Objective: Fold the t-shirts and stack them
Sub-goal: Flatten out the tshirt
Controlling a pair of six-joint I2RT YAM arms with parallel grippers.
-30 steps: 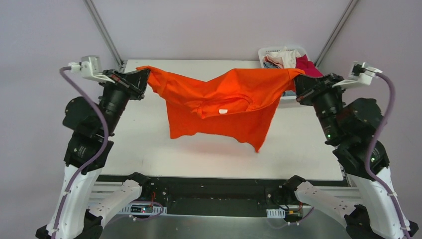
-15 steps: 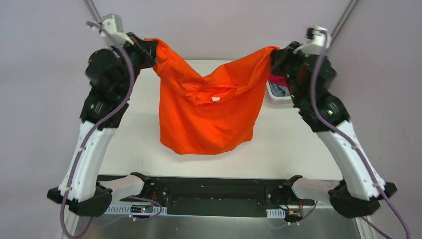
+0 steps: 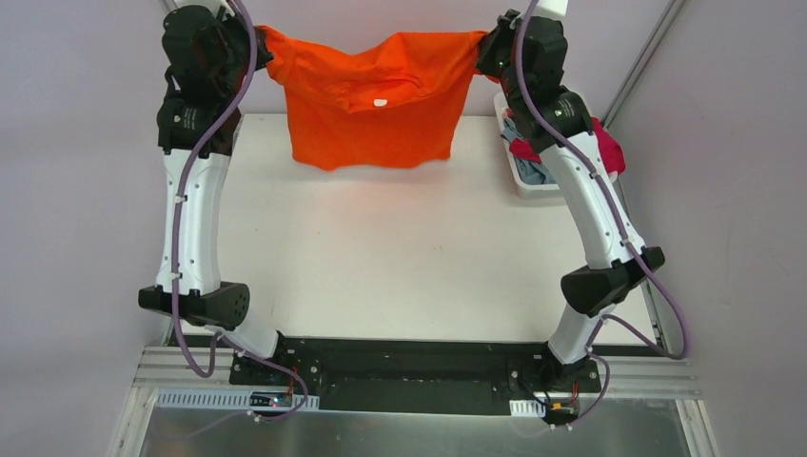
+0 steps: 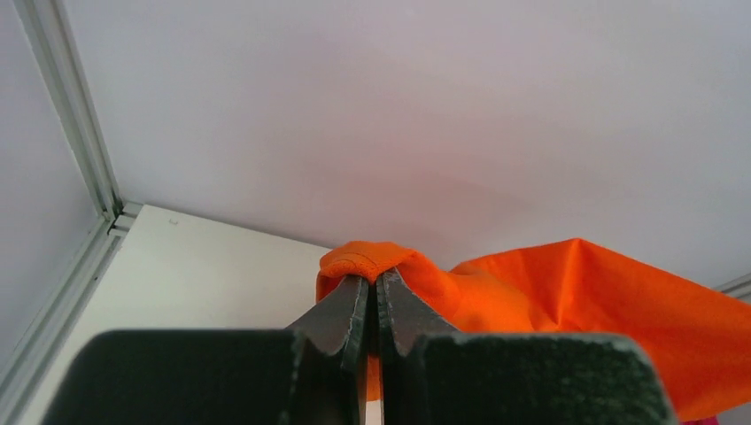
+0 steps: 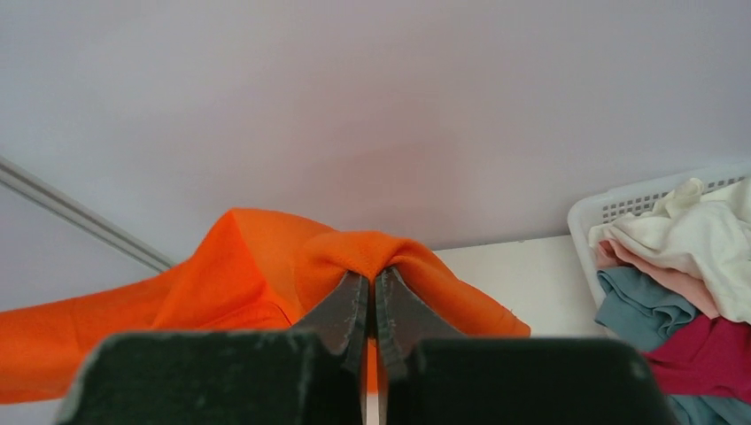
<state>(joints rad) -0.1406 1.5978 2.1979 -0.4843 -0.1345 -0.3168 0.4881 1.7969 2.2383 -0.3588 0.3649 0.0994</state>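
Note:
The bright orange t-shirt [image 3: 371, 105] hangs spread in the air over the far edge of the table, held by its two upper corners. My left gripper [image 3: 259, 38] is shut on its left corner, and the cloth bunches over the jaw tips in the left wrist view [image 4: 372, 282]. My right gripper [image 3: 481, 48] is shut on its right corner, seen wrapped over the tips in the right wrist view [image 5: 370, 276]. The shirt's hem hangs just above the table. The other t-shirts, cream [image 5: 700, 235], grey-blue [image 5: 651, 305] and crimson-magenta [image 5: 704, 354], lie piled in a basket.
The white slotted plastic basket [image 3: 521, 176] stands at the table's far right edge, partly behind my right arm. The white table [image 3: 400, 257] stretches below the shirt. Metal frame posts [image 4: 71, 115] rise at the far corners.
Both arms have stretched toward the far edge, carrying the orange shirt back. The shirt is held narrower, and its hem has moved away from the table's middle.

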